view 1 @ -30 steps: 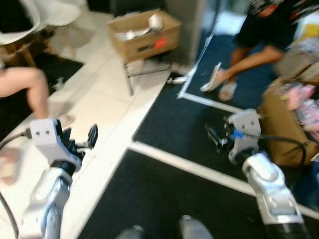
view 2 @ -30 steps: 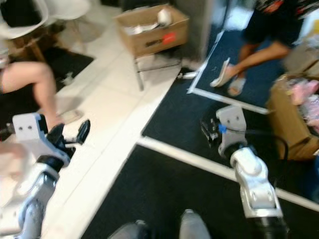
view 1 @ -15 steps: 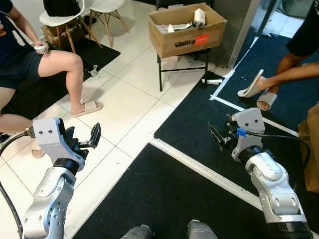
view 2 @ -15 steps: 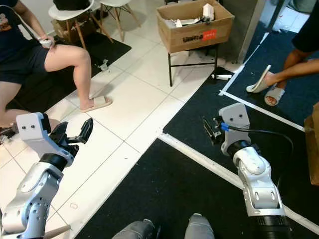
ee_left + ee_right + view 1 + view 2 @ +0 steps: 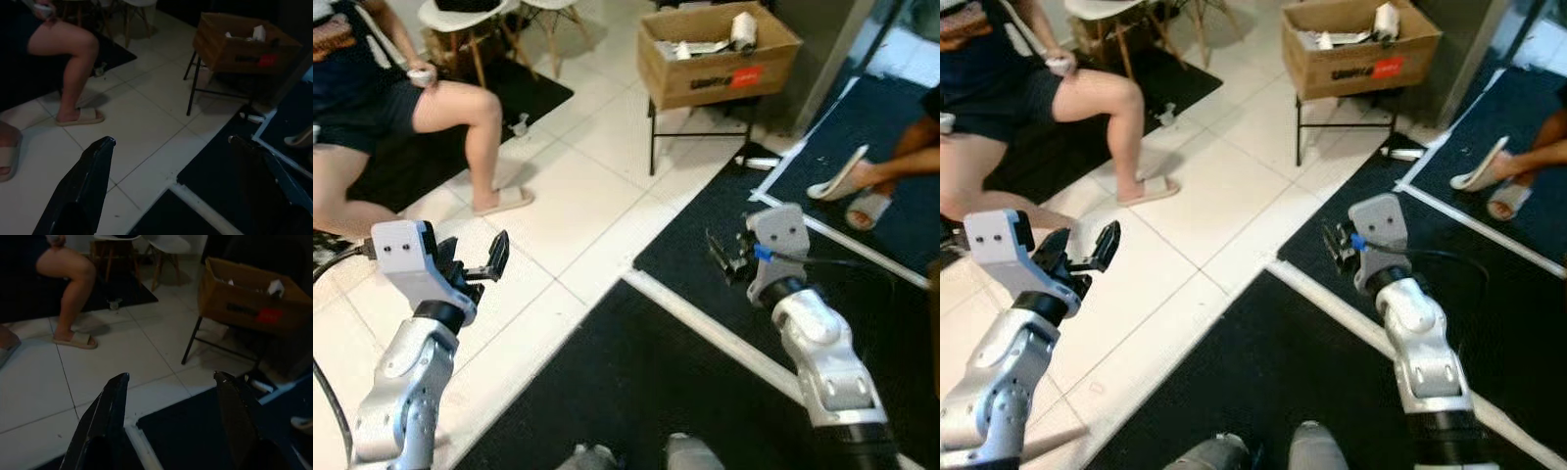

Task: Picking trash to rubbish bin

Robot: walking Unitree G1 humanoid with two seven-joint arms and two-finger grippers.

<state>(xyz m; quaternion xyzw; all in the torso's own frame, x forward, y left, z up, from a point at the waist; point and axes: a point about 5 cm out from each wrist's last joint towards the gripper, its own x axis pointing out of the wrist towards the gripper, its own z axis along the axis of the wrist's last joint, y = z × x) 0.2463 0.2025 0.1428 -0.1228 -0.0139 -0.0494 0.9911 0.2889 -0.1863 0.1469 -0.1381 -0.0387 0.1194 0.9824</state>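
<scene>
Left gripper (image 5: 481, 272): raised over the white tile floor (image 5: 597, 196), black fingers spread apart, nothing held.
Right gripper (image 5: 729, 257): raised over the dark carpet (image 5: 607, 392), fingers parted in the right wrist view, nothing between them.
Bin: brown cardboard box (image 5: 720, 54) with a red label, perched on a black-legged stand (image 5: 700, 132) across the tiles, well apart from both grippers; already holding white crumpled scraps and a pale roll.
Trash candidate one: small clear crumpled piece (image 5: 520, 123) on the tiles at the edge of the dark rug (image 5: 460, 137), near a seated person's leg (image 5: 484, 137).
Trash candidate two: pale tube-like item (image 5: 761, 164) lying flat on the carpet just beside the stand's legs; too small to identify.
Look of the trash: light, thin, low to the floor; probably easy to crush or flick aside instead of gripping.
Risk, people: bare leg and sandal (image 5: 502, 201) close to the clear piece, another person's sandalled feet (image 5: 857, 191) near the tube; careless reach likely to brush skin.
Risk, stand: slim legs, box sitting high; a bump while reaching for the tube could tip it.
Risk, footing: white strip (image 5: 705, 328) and carpet edge between robot and bin, possible stumble.
</scene>
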